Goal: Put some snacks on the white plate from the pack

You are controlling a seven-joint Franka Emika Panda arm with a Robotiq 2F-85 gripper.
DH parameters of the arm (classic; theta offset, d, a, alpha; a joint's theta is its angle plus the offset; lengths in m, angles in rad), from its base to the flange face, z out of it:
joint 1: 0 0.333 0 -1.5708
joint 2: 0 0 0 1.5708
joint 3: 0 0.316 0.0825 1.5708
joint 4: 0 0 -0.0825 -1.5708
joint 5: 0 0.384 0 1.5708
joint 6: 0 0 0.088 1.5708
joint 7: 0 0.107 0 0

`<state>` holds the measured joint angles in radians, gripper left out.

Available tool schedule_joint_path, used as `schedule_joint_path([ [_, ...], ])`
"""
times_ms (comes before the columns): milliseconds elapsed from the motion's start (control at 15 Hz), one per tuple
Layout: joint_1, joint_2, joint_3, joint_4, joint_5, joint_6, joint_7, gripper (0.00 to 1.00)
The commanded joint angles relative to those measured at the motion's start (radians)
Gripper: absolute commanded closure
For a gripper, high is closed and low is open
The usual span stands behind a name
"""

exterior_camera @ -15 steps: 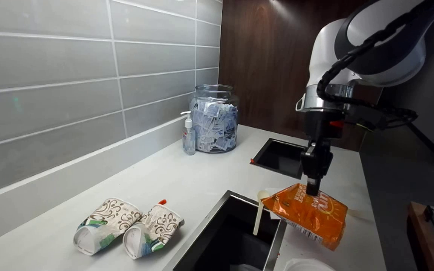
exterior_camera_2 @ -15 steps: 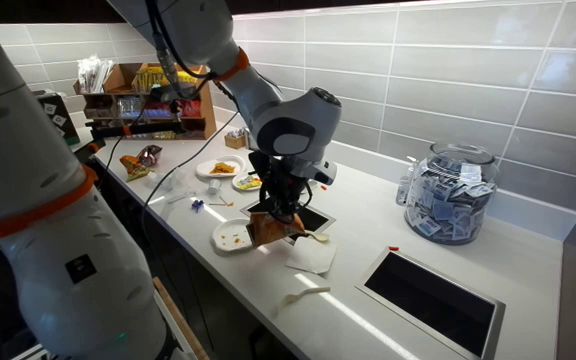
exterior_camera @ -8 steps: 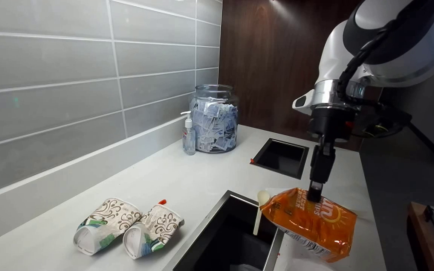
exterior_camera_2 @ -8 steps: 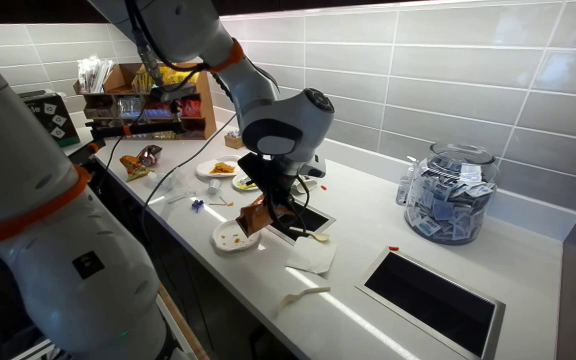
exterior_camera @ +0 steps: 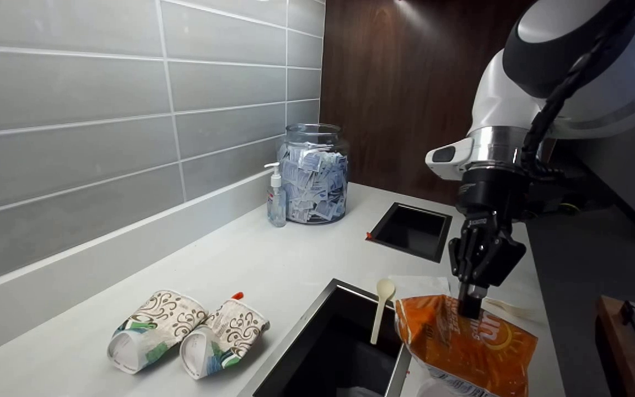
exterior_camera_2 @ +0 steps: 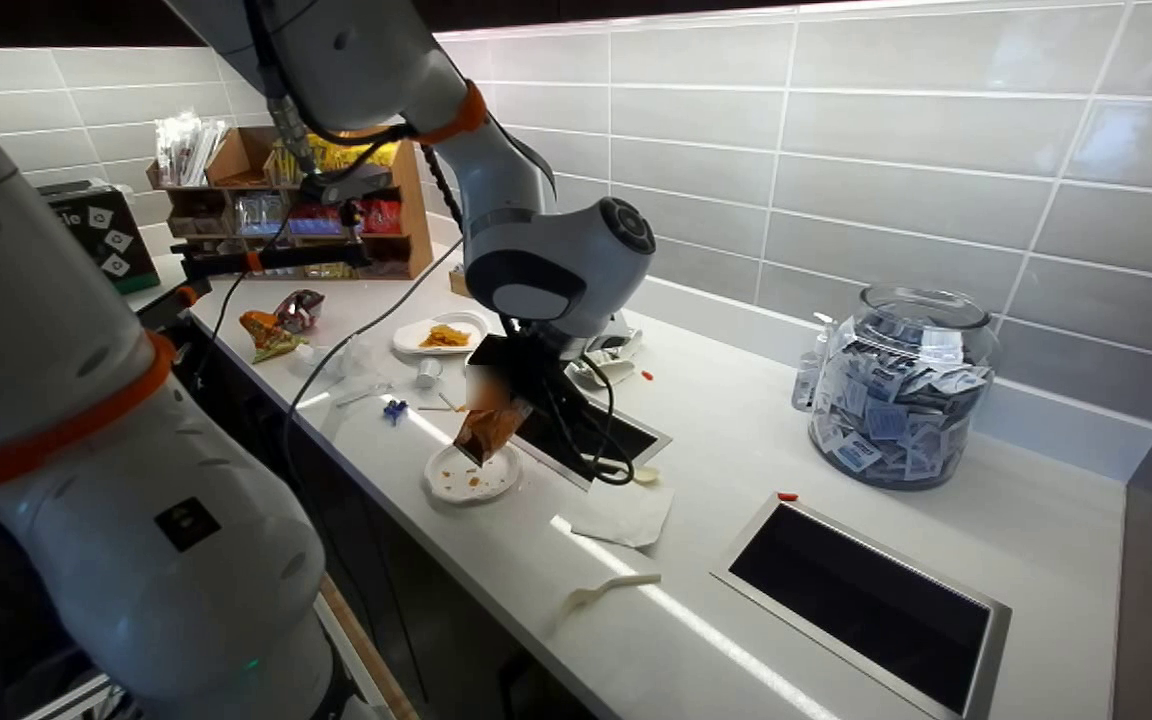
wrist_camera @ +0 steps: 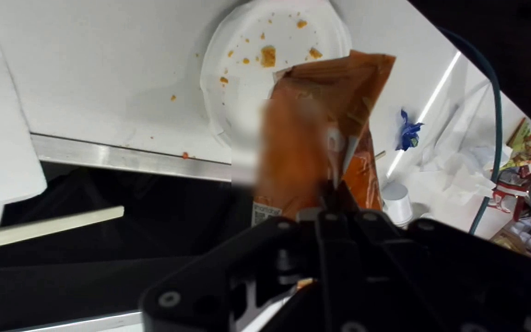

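The pack, a crinkly orange snack bag [exterior_camera: 469, 353], hangs from my gripper [exterior_camera: 470, 304], which is shut on its upper part. In an exterior view, the pack [exterior_camera_2: 482, 436] slants down over the back edge of the white plate [exterior_camera_2: 458, 493]. In the wrist view, the pack [wrist_camera: 366, 173] covers the near right part of the plate [wrist_camera: 242, 99]. One small snack piece [wrist_camera: 268, 56] and several crumbs lie on the plate. The gripper [wrist_camera: 337, 196] has its fingers close together on the bag. Part of the pack is blurred, and its opening cannot be made out.
A black opening with a metal rim [exterior_camera: 345, 325] is beside the plate, with a pale spoon [exterior_camera: 380, 314] across its edge. A napkin [exterior_camera_2: 626, 512] and fork [exterior_camera_2: 606, 590] lie nearby. Two crumpled patterned cups [exterior_camera: 157, 331] and a glass jar [exterior_camera: 317, 182] stand farther off.
My gripper has carried the pack sideways to the plate, nearer the camera in an exterior view. The arm's wrist has turned, and the pack's lower end now hangs over the plate.
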<state>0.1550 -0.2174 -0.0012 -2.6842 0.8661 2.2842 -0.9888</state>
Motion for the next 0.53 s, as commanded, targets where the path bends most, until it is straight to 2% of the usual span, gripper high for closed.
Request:
schedule_joint_path([
  [0,-0.014,-0.001,0.013,0.001,0.002,-0.006,-0.01,0.99],
  [200,-0.014,-0.001,0.012,0.001,0.002,-0.006,-0.02,1.0],
  [467,0.001,-0.005,0.023,-0.002,0.007,-0.006,-0.142,1.0],
])
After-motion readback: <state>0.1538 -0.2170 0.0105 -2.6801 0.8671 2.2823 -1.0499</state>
